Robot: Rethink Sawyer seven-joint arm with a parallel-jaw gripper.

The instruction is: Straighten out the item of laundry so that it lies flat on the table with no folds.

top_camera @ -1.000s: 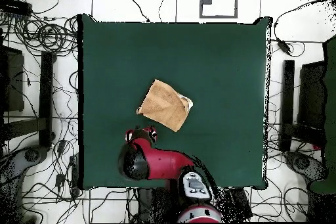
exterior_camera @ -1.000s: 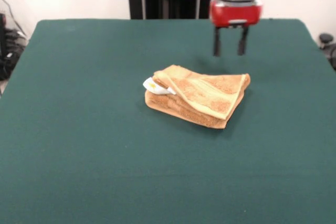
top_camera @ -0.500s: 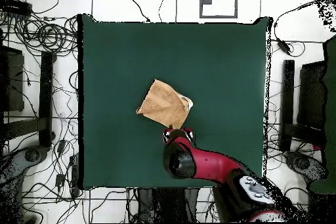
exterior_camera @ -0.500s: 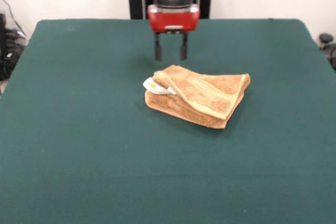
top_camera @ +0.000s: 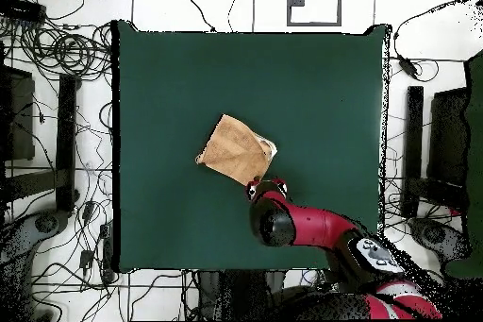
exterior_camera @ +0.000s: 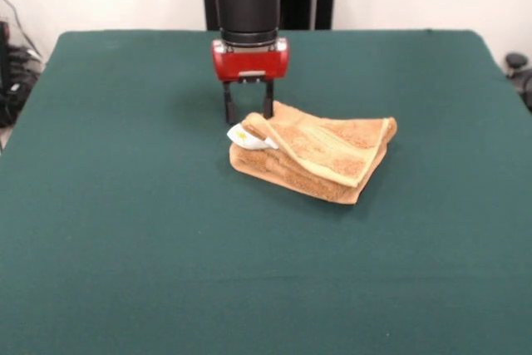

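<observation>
Front view: my gripper point(exterior_camera: 247, 112) hangs low over the table point(exterior_camera: 125, 230), right at the far left corner of the towel point(exterior_camera: 320, 155). Its two black fingers point(exterior_camera: 228, 108) point straight down and stand spread apart with a clear gap between them; nothing is pinched. The right-hand finger in this picture sits against the towel's far edge, the other one is just off the cloth over bare green felt. I can't tell whether the tips touch the table. The towel lies near the table's middle, folded into a thick stack of several layers, top layer skewed with a paler woven band running across it. A small white tag point(exterior_camera: 245, 136) sticks out at the stack's left corner, just below the gripper.

Overhead view: the towel point(top_camera: 233, 148) shows as a tan, roughly diamond-shaped bundle near the centre of the table point(top_camera: 311, 82). My red arm point(top_camera: 316, 228) reaches in from the lower right, and the gripper point(top_camera: 265, 189) sits at the bundle's lower right corner, beside the white tag point(top_camera: 273, 146). The fingers are hidden under the wrist here.
</observation>
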